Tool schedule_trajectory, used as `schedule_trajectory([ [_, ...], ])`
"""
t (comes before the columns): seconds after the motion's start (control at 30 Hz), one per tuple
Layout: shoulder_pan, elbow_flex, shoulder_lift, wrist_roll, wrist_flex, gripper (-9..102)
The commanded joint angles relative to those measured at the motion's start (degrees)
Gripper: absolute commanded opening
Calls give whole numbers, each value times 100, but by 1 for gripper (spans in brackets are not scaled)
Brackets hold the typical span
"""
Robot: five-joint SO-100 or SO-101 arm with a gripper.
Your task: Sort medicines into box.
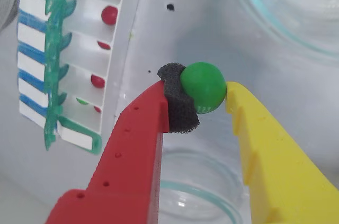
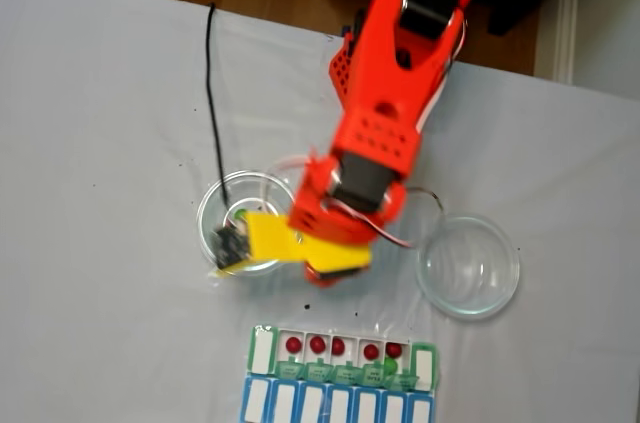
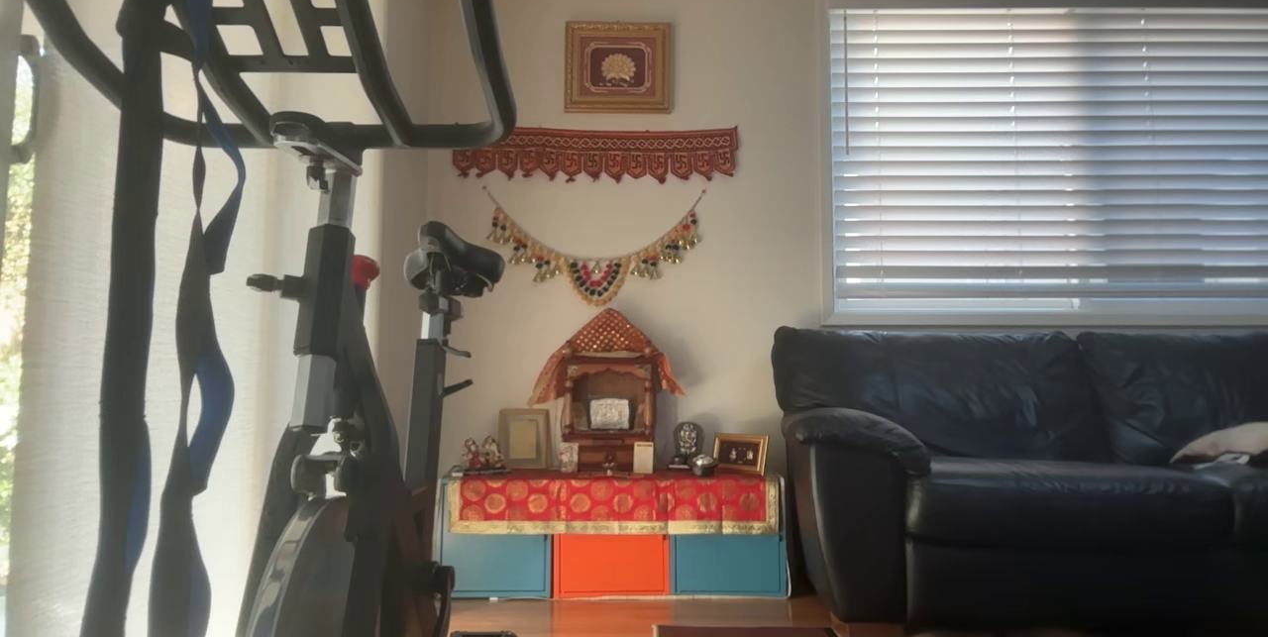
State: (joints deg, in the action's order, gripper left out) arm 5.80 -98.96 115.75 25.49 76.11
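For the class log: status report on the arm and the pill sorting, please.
Gripper shut on green ball, above the bare table. Pill box holds five red balls. Nothing seen between gripper and box.

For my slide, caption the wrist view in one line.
Red-and-yellow end effector grips a glossy green ball between glass dishes, beside the green-lidded pill organiser holding red balls.
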Motion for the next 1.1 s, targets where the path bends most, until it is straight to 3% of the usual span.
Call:
schedule_trajectory([
  [0.0,-554,659,-123,-352,35,1],
  [0.53,-1055,1134,-1072,-835,-606,1],
  [1.07,-1195,2733,-2479,-1591,-527,1],
])
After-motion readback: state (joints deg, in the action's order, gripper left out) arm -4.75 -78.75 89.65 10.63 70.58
